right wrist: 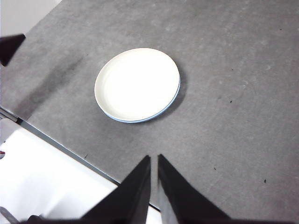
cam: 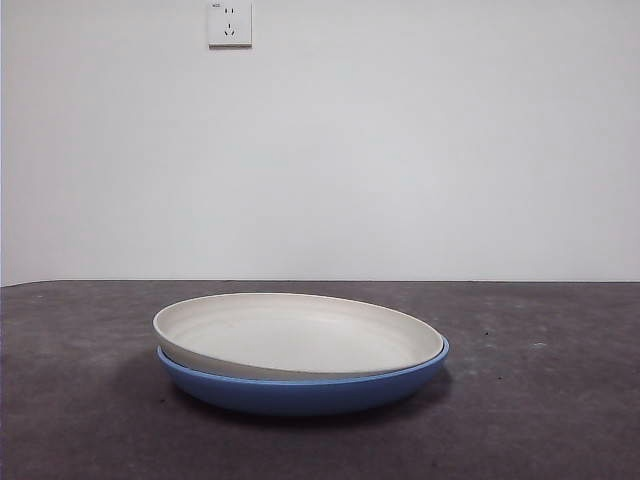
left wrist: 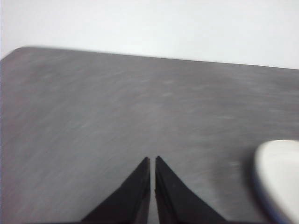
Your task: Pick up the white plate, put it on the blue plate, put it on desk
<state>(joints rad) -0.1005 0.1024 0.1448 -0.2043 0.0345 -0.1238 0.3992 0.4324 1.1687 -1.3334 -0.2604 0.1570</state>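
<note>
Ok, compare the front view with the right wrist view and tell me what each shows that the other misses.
Only the front view shows the wall socket and, side on, the white plate sitting slightly tilted in the blue plate.

Only the right wrist view shows the stack from above, the desk's near edge, and the right end effector, jaws shut, well away from the plates.

Both show the white plate stacked on the blue plate on the desk, with nothing gripping them.

White plate (cam: 300,333): nested in the blue plate, tilted, its 9 o'clock edge raised.
Blue plate (cam: 300,392): flat on the desk (cam: 80,400).
Wall socket (cam: 229,23): 12 o'clock, on the wall.
</note>
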